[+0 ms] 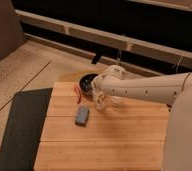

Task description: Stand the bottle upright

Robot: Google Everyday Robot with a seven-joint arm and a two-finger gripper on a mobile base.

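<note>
Single cam, high, angled down, end effector [100, 102] mid-frame.

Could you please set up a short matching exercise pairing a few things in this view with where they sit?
Things:
1. blue-grey block
2. dark bowl
3. black mat
4. gripper

Places:
A. at the wooden table's far edge
B. left of the table
C. lying on the table, left part
D. over the table, right of the block

Pairs: 1-C, 2-A, 3-B, 4-D
</note>
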